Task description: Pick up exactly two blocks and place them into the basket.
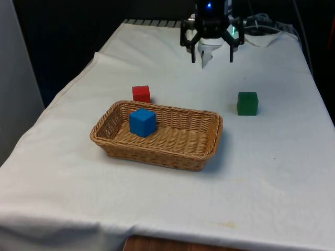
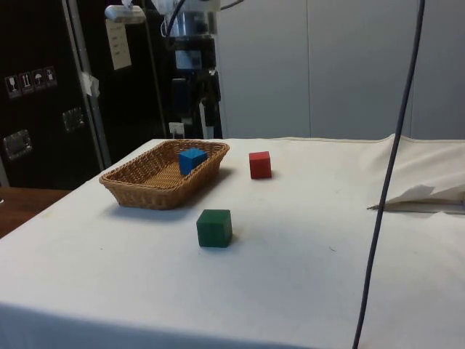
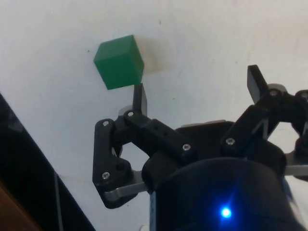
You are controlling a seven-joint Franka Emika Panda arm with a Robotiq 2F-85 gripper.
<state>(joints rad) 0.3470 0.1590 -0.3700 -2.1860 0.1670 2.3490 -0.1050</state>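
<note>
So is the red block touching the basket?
Apart. The side view shows white cloth between the red block and the basket.

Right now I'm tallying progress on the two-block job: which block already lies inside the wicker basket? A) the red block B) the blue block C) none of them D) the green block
B: the blue block sits inside the wicker basket, while the red block and the green block rest on the white cloth outside it.

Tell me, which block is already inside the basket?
The blue block. It sits in the wicker basket, while the red block and green block rest on the cloth outside it.
</note>
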